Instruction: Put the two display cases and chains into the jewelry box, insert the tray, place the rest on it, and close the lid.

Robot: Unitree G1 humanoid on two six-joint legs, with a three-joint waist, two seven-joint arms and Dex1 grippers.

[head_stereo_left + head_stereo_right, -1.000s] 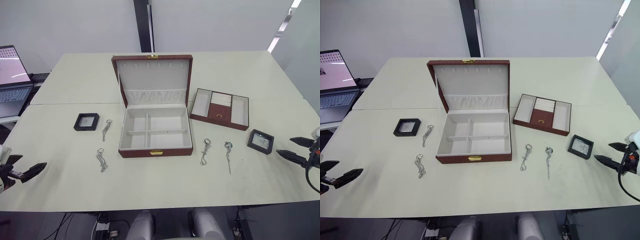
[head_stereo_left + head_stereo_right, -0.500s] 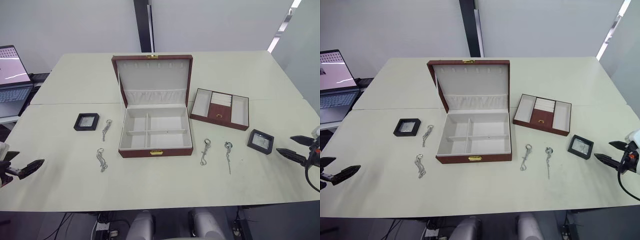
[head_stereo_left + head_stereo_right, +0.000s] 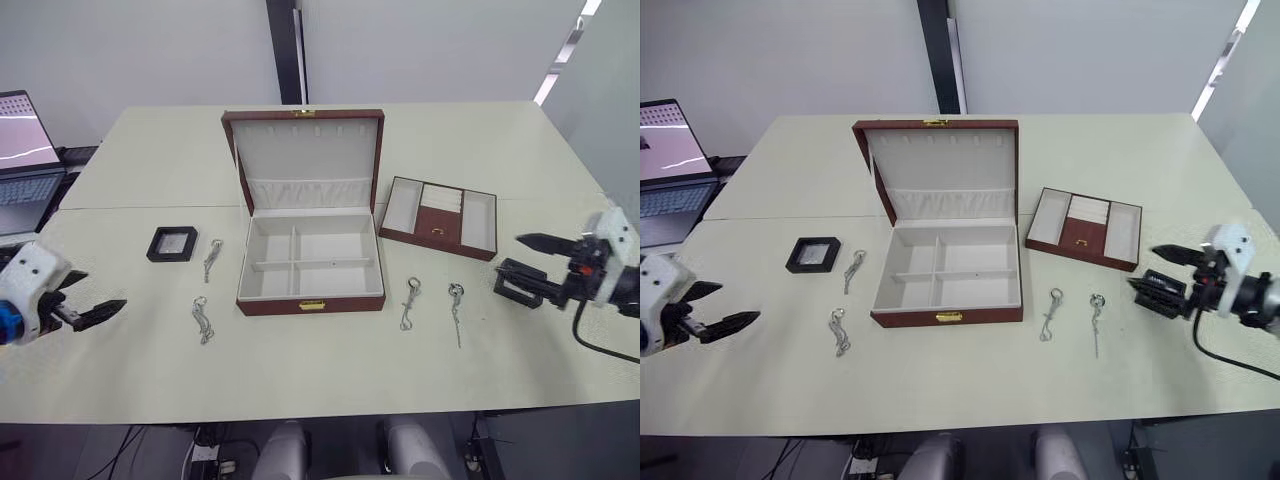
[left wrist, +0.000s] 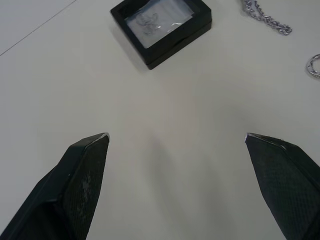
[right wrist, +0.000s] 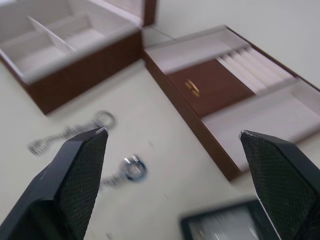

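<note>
display cases: 2 [image 3: 172, 243] [image 3: 518, 282] | chains: 2 [image 3: 213, 258] [image 3: 203, 319] | thin ring-topped pieces: 2 [image 3: 410, 302] [image 3: 456, 308] | jewelry box: 1 [image 3: 310, 302] | tray: 1 [image 3: 438, 241]

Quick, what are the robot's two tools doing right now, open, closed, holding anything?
Left tool: open, holding nothing.
Right tool: open, holding nothing, by a display case.

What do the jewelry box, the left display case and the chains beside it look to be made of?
Jewelry box: reddish-brown, likely leatherette, with a cream fabric-like lining and a gold metal clasp.
Left display case: glossy black frame, probably plastic, with a clear window.
Chains: shiny silvery links, apparently metal.
</note>
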